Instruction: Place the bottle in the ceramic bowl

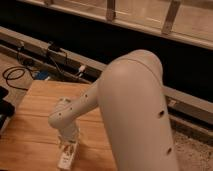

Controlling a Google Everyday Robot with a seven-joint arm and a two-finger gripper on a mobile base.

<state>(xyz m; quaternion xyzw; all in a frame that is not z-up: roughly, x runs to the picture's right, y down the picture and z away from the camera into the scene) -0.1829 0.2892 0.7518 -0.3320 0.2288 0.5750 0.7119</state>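
The end effector (68,145) is hanging straight down over the bottle (65,160) lying at the counter's (30,125) near edge, probably to grasp it. Whether it is gripping, I cannot tell.

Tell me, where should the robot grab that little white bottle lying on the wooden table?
Probably around the middle of its slim body, coming straight down from above. The bottle lies flat on the wooden table, so its narrow width is the easy part to squeeze across, and nothing can get beneath it. The gripper hangs right over it, near its far end.
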